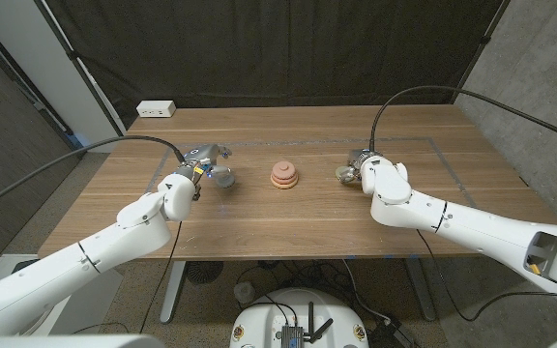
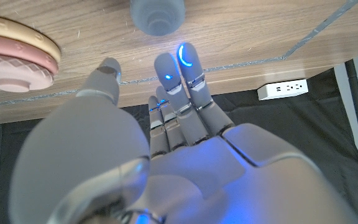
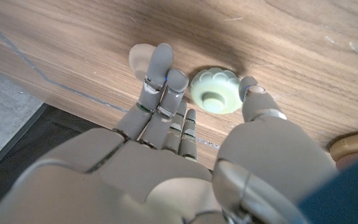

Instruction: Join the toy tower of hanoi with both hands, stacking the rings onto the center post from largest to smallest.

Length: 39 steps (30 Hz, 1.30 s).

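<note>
The tower [image 1: 284, 175] stands mid-table as a stack of pink and orange rings; its cream and pink rings [image 2: 14, 53] also appear in the left wrist view. A blue-grey ring [image 1: 222, 177] lies left of the tower, just beyond my left hand [image 1: 204, 160]. That hand [image 2: 166, 143] reaches toward the ring [image 2: 158, 14] with straight fingers and holds nothing. A pale green ring [image 1: 343, 175] lies right of the tower. My right hand [image 1: 367, 173] has its fingers [image 3: 163, 78] and thumb on either side of the green ring [image 3: 215, 92], which sits on the table.
A small pale ring [image 3: 140, 57] lies just past my right hand's fingers. A white power strip [image 1: 157, 109] sits at the table's far left edge. Blue tape lines [image 1: 433, 145] mark the wood. A dark curtain hangs behind the table.
</note>
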Each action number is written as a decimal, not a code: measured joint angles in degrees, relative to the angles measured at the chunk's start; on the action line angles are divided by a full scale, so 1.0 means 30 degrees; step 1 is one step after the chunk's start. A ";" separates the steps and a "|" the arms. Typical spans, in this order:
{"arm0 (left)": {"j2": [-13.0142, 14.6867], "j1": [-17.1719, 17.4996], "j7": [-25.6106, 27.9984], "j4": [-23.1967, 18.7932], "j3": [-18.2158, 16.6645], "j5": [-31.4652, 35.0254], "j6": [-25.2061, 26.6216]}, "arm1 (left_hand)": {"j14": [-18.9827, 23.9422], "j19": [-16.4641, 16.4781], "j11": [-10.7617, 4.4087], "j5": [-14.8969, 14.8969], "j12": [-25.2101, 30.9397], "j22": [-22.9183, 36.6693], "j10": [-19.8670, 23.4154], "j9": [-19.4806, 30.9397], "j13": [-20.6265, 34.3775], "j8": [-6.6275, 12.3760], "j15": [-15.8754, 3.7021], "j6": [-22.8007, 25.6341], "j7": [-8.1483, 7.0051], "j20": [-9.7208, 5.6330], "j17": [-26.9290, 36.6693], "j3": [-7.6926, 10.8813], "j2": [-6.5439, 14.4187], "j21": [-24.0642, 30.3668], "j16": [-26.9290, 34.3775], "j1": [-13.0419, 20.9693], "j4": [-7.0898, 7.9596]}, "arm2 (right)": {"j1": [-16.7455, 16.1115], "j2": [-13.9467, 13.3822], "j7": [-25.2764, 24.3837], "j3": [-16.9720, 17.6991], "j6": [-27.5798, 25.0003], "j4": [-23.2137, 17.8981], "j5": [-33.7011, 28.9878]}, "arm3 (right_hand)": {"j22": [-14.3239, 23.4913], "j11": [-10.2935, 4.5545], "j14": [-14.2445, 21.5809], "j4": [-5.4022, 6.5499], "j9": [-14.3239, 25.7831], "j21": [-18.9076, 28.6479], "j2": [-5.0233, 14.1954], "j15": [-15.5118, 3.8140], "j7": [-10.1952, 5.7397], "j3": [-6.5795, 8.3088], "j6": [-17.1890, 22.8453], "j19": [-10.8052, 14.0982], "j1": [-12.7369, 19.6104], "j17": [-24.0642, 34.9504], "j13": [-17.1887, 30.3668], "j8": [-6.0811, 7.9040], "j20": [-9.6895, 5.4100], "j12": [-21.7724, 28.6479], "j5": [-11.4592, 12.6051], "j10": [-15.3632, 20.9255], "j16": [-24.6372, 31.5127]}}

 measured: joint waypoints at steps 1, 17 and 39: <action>0.0000 0.0000 -0.0005 0.0000 0.0000 -0.0005 -0.0007 | 0.0000 0.0000 0.0000 0.0000 0.0000 0.0000 0.0000 0.0000 0.0000 0.0000 0.0000 0.0000 0.0000 -0.0001 0.0000 0.0000 0.0000 0.0000 0.0000 0.0000 0.0000 | 0.0010 0.0005 0.0000 -0.0011 0.0000 0.0012 0.0000 | 0.0001 0.0012 0.0000 0.0034 0.0000 0.0000 0.0000 0.0001 -0.0003 -0.0033 0.0004 0.0000 0.0000 -0.0039 0.0045 0.0042 0.0000 0.0107 0.0000 0.0130 0.0000; -0.0030 -0.0145 -0.0107 0.0126 0.0103 -0.0114 -0.0111 | 0.0000 0.0000 0.0010 -0.0001 0.0000 -0.0002 0.0150 0.0006 0.0011 0.0000 0.0000 0.0000 -0.0002 0.0000 -0.0002 0.0104 0.0076 0.0000 0.0000 -0.0076 0.0002 | 0.0428 0.0216 0.0074 -0.0544 -0.0199 0.0533 0.0210 | 0.0004 -0.0287 0.0002 0.0057 -0.0179 0.0000 0.0307 -0.0001 -0.0524 -0.0364 0.0529 0.0002 0.0306 -0.0253 0.0349 0.0326 -0.0001 0.0404 0.0002 0.0897 0.0000; -0.0086 -0.0218 -0.0136 0.0419 0.0131 -0.0506 -0.0519 | 0.0000 0.0000 -0.0035 0.0077 0.0000 0.0087 0.0310 0.0092 0.0092 0.0000 0.0000 0.0106 0.0098 0.0000 0.0090 0.0451 0.0177 0.0000 0.0000 -0.0177 -0.0025 | 0.0711 0.0268 0.0053 -0.1349 -0.0698 0.0568 0.0210 | 0.0162 -0.1490 0.0887 -0.0028 -0.0357 0.0302 0.0814 -0.0317 -0.1476 -0.0446 0.2398 0.0540 0.1015 0.0640 0.0966 0.0958 -0.0116 0.1233 -0.0003 0.3827 0.0872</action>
